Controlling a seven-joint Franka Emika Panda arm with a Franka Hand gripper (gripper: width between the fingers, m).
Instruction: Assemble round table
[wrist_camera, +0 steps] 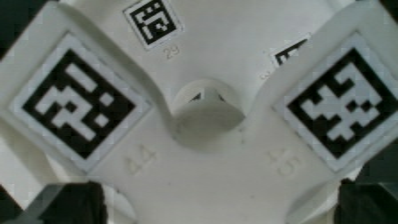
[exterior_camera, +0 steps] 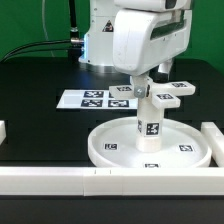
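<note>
1. The pincer (exterior_camera: 146, 92) hangs over the disc (exterior_camera: 110, 146), open around the cross-shaped piece (exterior_camera: 167, 93), judging by both views.
2. Directly below it, the cylinder (exterior_camera: 148, 124) stands upright on the disc's hub, so the cross can seat on top.
3. The marker board (exterior_camera: 85, 99) lies behind, well apart.

text: small numbers beside the tags | marks: square tags (wrist_camera: 71, 100)

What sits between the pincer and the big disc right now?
In the exterior view, the upright short cylinder, with the cross-shaped piece at its top, stands between the pincer and the disc.
</note>
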